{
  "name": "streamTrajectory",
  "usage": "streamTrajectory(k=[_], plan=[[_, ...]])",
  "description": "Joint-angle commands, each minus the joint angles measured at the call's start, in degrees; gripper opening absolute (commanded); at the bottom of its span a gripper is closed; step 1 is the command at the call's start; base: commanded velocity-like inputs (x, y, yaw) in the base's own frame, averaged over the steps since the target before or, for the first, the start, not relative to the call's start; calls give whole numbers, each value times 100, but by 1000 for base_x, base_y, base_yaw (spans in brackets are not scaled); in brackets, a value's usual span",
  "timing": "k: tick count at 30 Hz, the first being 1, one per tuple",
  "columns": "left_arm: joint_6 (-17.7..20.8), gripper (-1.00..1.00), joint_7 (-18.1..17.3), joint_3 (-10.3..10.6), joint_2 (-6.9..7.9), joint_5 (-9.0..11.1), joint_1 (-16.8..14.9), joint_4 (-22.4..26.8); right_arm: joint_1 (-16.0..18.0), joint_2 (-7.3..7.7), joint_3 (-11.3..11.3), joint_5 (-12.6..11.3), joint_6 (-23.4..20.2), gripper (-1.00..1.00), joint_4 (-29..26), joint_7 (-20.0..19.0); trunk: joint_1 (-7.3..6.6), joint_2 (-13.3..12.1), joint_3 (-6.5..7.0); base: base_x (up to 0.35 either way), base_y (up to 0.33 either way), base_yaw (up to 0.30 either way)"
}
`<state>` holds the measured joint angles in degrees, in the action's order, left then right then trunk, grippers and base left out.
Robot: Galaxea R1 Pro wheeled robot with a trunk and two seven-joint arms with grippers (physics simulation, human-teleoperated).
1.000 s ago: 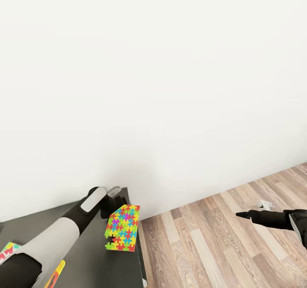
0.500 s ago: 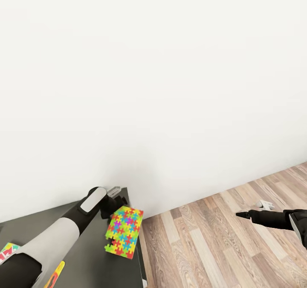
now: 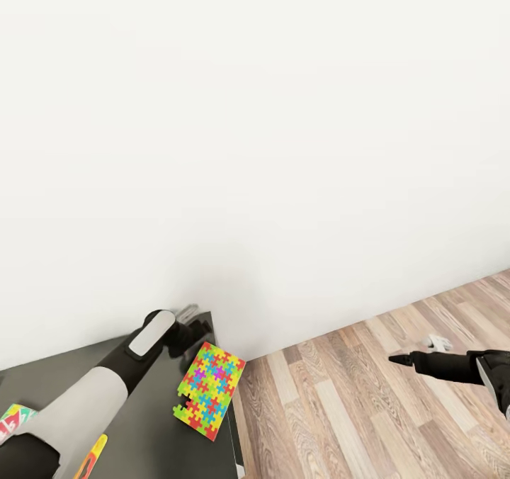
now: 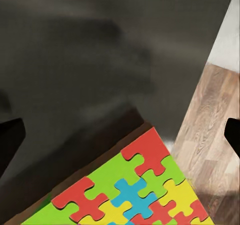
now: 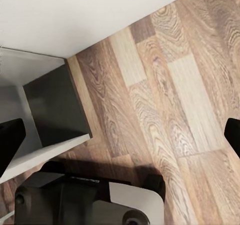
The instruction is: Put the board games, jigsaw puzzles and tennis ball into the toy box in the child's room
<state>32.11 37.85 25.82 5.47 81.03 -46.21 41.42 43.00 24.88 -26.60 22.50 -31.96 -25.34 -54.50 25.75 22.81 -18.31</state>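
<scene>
the left gripper (image 4: 120, 135) stands wide open, its two dark fingertips (image 4: 10, 142) far apart at the edges of the left wrist view, holding nothing. it hangs over the dark-grey tabletop (image 3: 149, 429) near the far right corner. one jigsaw puzzle (image 3: 210, 391) lies flat just beside that corner, its outer corner reaching the tabletop's right edge next to the wood floor (image 3: 354, 408). the left arm (image 3: 92, 394) stretches from the near left edge toward the white wall (image 3: 255, 146). the right gripper (image 5: 120, 135) is also spread open and empty, pointing down at the floor, well apart from the table. a colourful board game (image 3: 10, 422) peeks in at the tabletop's near left edge; its print cannot be read.
</scene>
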Motion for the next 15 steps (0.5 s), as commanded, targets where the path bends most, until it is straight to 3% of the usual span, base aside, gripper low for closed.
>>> streamTrajectory(k=[1,12,15], plan=[[-67,100,46,27,20,45,20,85,-5,-21,-48,50,-40,100,-6,-41,4,11,-11,0,0,0],[-294,100,74,14,211,52,222,760,-52,-77,-47,52,-37,100,-6,-47,4,11,-11,0,0,0],[-319,100,82,8,321,53,381,1284,-65,-86,-47,52,4,100,10,-53,4,11,-11,0,0,0]])
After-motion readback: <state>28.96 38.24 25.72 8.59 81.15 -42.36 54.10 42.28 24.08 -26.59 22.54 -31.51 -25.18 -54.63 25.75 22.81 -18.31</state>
